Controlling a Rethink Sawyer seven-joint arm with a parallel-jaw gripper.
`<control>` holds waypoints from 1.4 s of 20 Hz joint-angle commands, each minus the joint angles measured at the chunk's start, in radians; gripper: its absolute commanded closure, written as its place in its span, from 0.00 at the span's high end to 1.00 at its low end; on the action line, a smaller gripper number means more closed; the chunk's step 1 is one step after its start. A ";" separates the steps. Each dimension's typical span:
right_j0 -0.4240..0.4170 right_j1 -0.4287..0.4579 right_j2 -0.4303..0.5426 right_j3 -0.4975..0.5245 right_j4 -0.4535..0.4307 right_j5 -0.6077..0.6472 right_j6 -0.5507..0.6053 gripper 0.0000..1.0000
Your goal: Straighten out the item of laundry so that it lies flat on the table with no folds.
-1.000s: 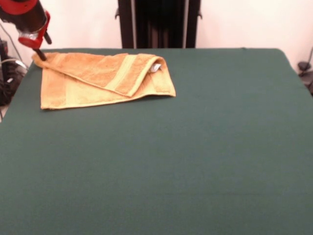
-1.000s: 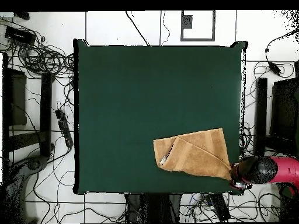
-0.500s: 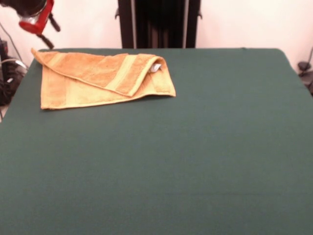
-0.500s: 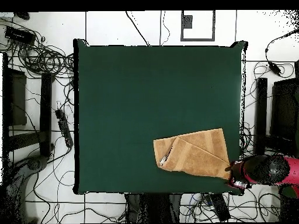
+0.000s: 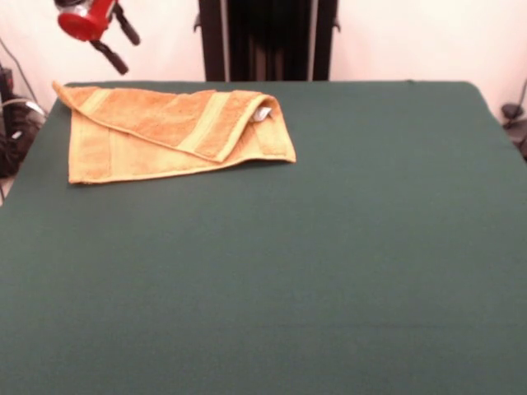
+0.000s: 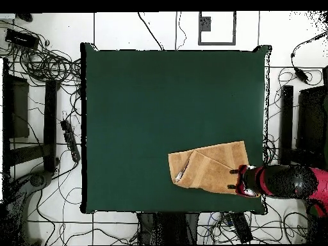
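Observation:
The item of laundry (image 5: 169, 132), an orange-tan towel, lies at the far left of the green table (image 5: 329, 247). One part is folded diagonally over the rest, and a white tag (image 5: 262, 113) shows at the fold's right end. My gripper (image 5: 128, 51) hangs open and empty in the air above the towel's far left corner, not touching it. From overhead the towel (image 6: 205, 168) sits near the table's (image 6: 160, 109) lower right corner. There the gripper (image 6: 236, 180) overlaps its right edge.
Tangled cables (image 6: 45, 64) and black stands (image 6: 307, 128) lie on the floor around the table. The towel's far left corner reaches almost to the table edge (image 5: 58, 86).
The gripper let go of the towel's far left corner, rose and moved right in the front view. The corner still sticks up a little; the fold is unchanged.

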 commanded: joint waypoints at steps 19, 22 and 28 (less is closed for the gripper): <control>0.131 0.053 0.097 0.218 0.272 -0.550 0.268 1.00; 0.149 0.051 0.093 0.228 0.295 -0.572 0.261 1.00; 0.203 0.043 0.032 0.234 0.344 -0.615 0.310 1.00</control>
